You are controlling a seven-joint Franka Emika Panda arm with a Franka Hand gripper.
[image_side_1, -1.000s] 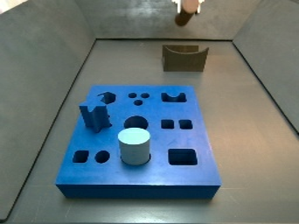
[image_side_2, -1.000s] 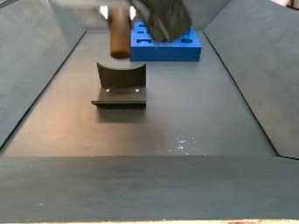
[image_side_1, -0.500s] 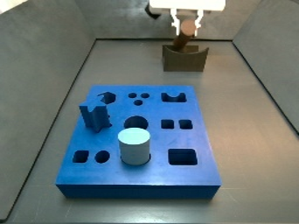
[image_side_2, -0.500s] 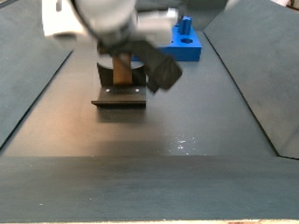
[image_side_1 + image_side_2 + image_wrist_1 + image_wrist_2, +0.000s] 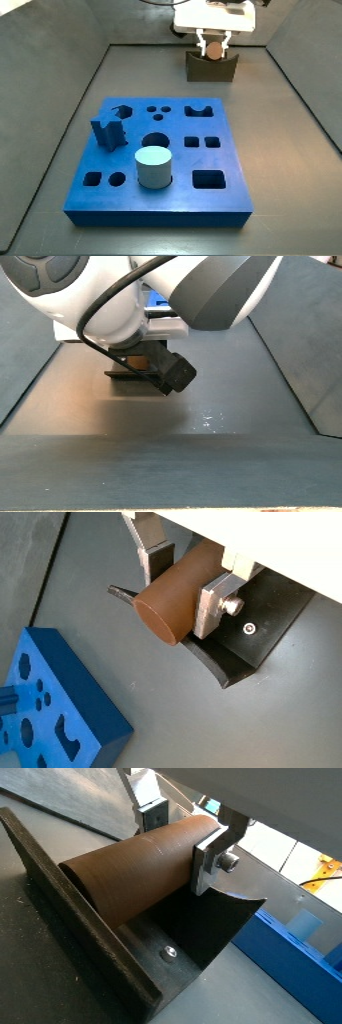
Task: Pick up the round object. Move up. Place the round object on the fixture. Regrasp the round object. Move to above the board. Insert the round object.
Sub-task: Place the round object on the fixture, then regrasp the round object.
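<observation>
The round object (image 5: pixel 167 607), a brown-orange cylinder, lies on its side between the fingers of my gripper (image 5: pixel 183 597). The silver plates press on its two sides, so the gripper is shut on it. In both wrist views the peg (image 5: pixel 120 873) rests in the curved notch of the dark fixture (image 5: pixel 80 938). In a side view my gripper (image 5: pixel 211 48) stands right on top of the fixture (image 5: pixel 211 70) at the far end of the floor. The blue board (image 5: pixel 160 160) lies nearer, well apart from the gripper.
A pale cylinder (image 5: pixel 154 167) stands upright in the board, and a dark blue upright piece (image 5: pixel 107 133) sits near its left edge. Grey walls enclose the floor on both sides. In a side view the arm (image 5: pixel 147 306) hides most of the fixture (image 5: pixel 134 375).
The gripper has come down with the round object from high above the fixture, and the object now sits in the fixture's notch. The board's pieces have not moved.
</observation>
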